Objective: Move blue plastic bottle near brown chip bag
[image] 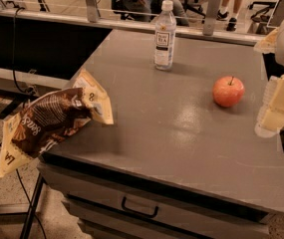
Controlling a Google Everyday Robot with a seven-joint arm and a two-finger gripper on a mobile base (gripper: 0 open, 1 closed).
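The blue plastic bottle [165, 35], slim and clear with a white cap and a white label, stands upright at the far middle of the grey table [181, 128]. The brown chip bag [52, 121], dark brown with cream edges, lies on the table's near left corner and hangs partly over the edge. My gripper [277, 103] shows as pale blocky parts at the right edge of the view, right of the table, far from the bottle and apart from everything.
A red apple [228, 91] sits on the right side of the table, between the bottle and my gripper. The table has a drawer with a dark handle [139, 209] in front. A rail and chairs stand behind the table.
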